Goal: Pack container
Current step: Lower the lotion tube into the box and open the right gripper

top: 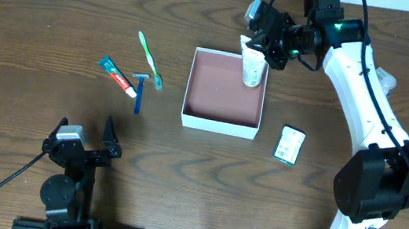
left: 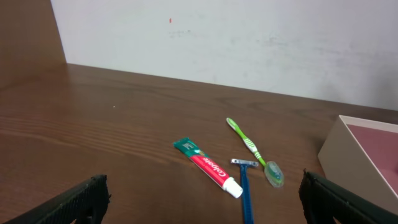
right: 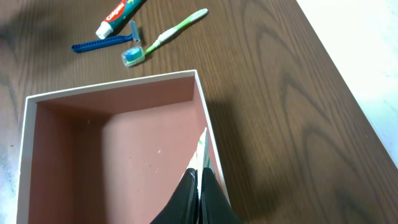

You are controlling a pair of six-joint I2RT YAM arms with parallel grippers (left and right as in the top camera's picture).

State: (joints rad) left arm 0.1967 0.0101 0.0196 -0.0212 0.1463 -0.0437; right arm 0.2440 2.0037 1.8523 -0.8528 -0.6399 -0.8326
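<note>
The container is a shallow square box with white walls and a pink-brown inside, at the table's middle; it also shows in the right wrist view and at the left wrist view's right edge. My right gripper is shut on a white tube by its flat end and holds it over the box's far right corner. A red Colgate toothpaste, a blue razor and a green toothbrush lie left of the box. My left gripper is open and empty near the front.
A small green and white packet lies on the table right of the box. The wall runs along the table's far edge. The right arm reaches over the table's right side.
</note>
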